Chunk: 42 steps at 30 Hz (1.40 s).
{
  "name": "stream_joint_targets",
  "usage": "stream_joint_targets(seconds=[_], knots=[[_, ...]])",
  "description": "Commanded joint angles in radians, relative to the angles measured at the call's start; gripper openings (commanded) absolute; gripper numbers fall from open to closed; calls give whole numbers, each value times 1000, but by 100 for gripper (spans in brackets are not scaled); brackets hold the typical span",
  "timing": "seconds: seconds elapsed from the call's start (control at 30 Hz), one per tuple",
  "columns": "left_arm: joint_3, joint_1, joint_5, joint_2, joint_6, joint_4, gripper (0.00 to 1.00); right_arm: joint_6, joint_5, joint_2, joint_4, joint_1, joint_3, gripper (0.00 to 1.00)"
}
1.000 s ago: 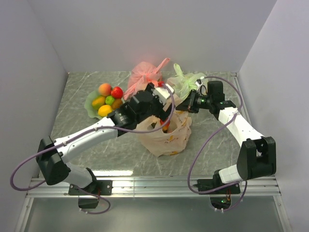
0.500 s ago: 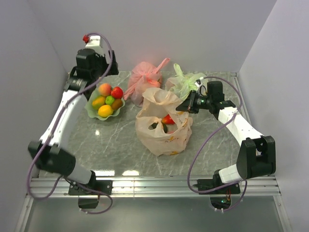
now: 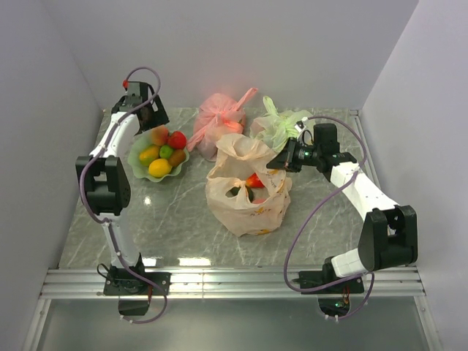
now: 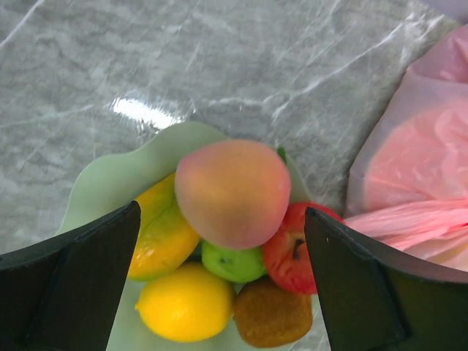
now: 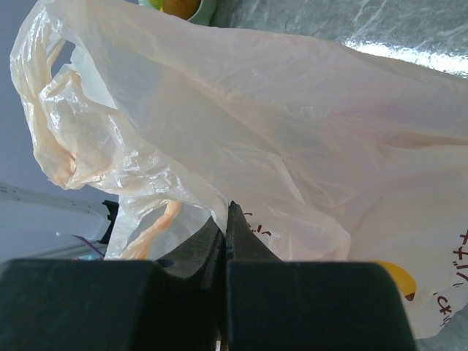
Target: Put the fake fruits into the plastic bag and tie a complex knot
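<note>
The left pincer [image 4: 223, 212] is wide open and holds nothing. It hangs over the fake fruits [image 3: 162, 152] in the green dish [image 4: 110, 175], at the upper left of the top view, with a peach [image 4: 230, 191] just under the gap. The right pincer [image 3: 281, 161] is closed tight on the edge of the plastic bag [image 3: 245, 197]. This bag stands in the middle of the table [image 3: 168, 227] with a red fruit [image 3: 254, 180] inside.

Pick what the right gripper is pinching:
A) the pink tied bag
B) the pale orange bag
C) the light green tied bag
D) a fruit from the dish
B: in the right wrist view the right gripper has its jaws shut together on a fold of the pale orange bag, whose thin film fills the view just past the fingertips.
</note>
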State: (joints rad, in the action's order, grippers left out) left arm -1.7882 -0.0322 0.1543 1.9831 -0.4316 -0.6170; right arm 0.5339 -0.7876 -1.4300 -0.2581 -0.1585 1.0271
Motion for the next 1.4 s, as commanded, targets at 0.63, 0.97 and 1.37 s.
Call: stream_joint_targets(seconds=[0.63, 0.97, 1.37], knots=[[-7, 29, -38, 118, -2, 43, 99, -23, -13, 13, 13, 10, 10, 0], [16, 78, -70, -18, 36, 85, 72, -18, -19, 6, 28, 10, 2, 0], [111, -38, -506, -395, 217, 121, 45, -20, -16, 16, 28, 10, 10, 0]])
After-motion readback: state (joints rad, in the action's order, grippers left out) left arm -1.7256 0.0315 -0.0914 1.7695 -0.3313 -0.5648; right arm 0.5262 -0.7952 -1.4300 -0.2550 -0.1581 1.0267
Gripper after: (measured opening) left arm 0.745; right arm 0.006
